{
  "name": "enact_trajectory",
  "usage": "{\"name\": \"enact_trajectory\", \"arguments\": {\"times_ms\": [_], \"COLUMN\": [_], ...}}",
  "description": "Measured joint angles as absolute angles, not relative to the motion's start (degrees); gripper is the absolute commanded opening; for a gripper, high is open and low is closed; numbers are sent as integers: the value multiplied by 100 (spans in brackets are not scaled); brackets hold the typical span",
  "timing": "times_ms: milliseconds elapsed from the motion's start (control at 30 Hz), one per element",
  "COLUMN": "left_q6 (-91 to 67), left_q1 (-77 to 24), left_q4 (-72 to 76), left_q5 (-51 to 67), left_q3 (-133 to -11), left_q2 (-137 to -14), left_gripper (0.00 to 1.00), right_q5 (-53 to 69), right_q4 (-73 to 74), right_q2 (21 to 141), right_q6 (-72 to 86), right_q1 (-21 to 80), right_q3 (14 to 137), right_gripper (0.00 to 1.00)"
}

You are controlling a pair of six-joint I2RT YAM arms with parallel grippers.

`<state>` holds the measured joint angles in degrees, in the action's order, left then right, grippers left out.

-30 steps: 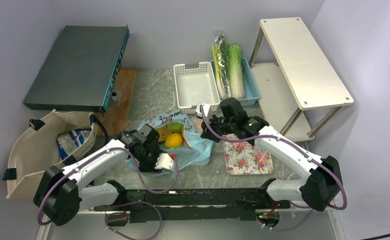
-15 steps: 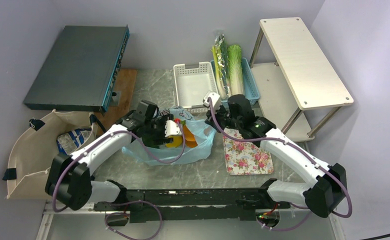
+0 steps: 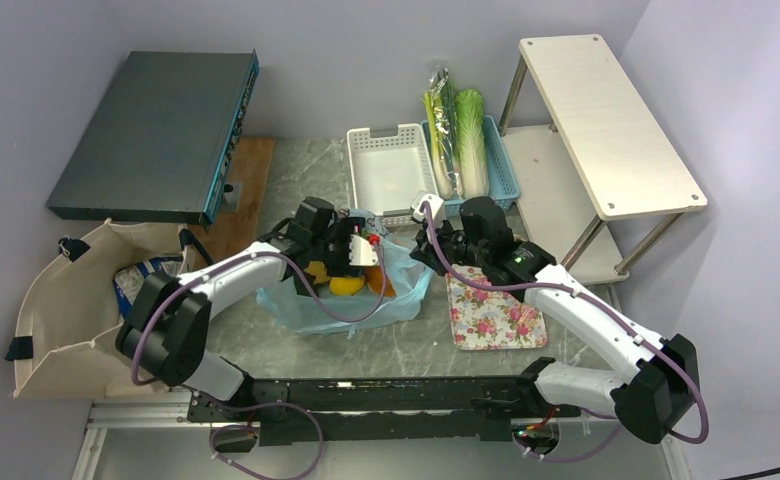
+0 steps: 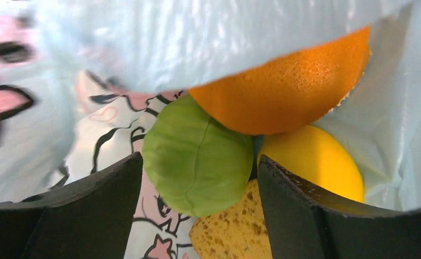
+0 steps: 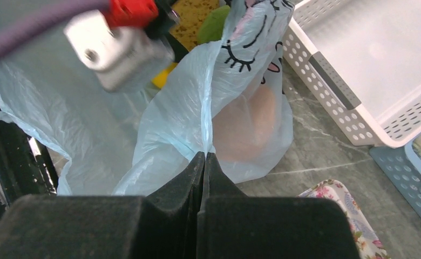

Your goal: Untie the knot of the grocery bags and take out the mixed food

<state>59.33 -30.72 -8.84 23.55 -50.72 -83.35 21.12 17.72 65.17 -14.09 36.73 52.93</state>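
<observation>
The left fingers [image 4: 198, 162] stood spread wide inside the mouth of the light-blue plastic bag [image 3: 406, 292], gripping nothing. In the left wrist view, the round green cabbage [image 4: 197, 162] sat between their two tips. The orange doughnut [image 4: 284, 91] lay against it at 1 o'clock, a round yellow fruit [image 4: 312, 162] at 3 o'clock and a porous brown bread slice [image 4: 227, 234] at 6 o'clock. Blue film hung over all of them at 12 o'clock.

The right fingers [image 5: 203, 162] were pressed shut on a fold of the same bag's film, holding it up in a ridge. A pinkish shape [image 5: 251, 129] showed through the plastic just past them; what it was could not be told.

From above, the bag lay open near the middle of the marbled tabletop [image 3: 306, 180], with both arms meeting over it. A white basket [image 3: 391, 170] stood at its 12 o'clock. At 1 o'clock a blue basket [image 3: 503, 165] held the long green stalks [image 3: 440, 130] and the napa cabbage [image 3: 471, 135]. A flowered tray [image 3: 491, 315] lay just beside the bag at 3 o'clock. Well apart at 9 o'clock sat the beige canvas tote [image 3: 56, 300], with the blue chip bag [image 3: 146, 280] in its opening
</observation>
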Motion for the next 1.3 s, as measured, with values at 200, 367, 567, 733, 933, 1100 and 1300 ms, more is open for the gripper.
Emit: {"name": "enact_trajectory", "arguments": {"times_ms": [200,367,567,733,933,1100,1300], "left_q6": [6080,6066,5907,5758,5660,5673,5406], "left_q1": [-3260,-3271,-3269,-3273,-3271,-3273,-3282], "left_q4": [-462,-416,-976,-1614,-2233,-3363,-4331], "left_q5": [1990,1855,1946,2202,2606,3330,4064], "left_q3": [-5216,-5437,-5242,-5199,-5210,-5544,-6180], "left_q2": [-9076,-9288,-8794,-7968,-7231,-6851,-6292], "left_gripper": [78,41,0,0,0,0,0], "right_q5": [2206,2213,2204,2202,2193,2169,2265], "right_q4": [1772,1772,1772,1769,1767,1780,1962], "right_q2": [6517,6517,6517,6525,6569,6672,6775], "right_q6": [-1387,-1387,-1345,-1293,-1184,-1087,-1039], "right_q1": [3673,3673,3673,3673,3671,3660,3649], "right_q3": [5275,5264,5262,5262,5266,5433,6018], "right_gripper": [0,0,0,0,0,31,87]}}
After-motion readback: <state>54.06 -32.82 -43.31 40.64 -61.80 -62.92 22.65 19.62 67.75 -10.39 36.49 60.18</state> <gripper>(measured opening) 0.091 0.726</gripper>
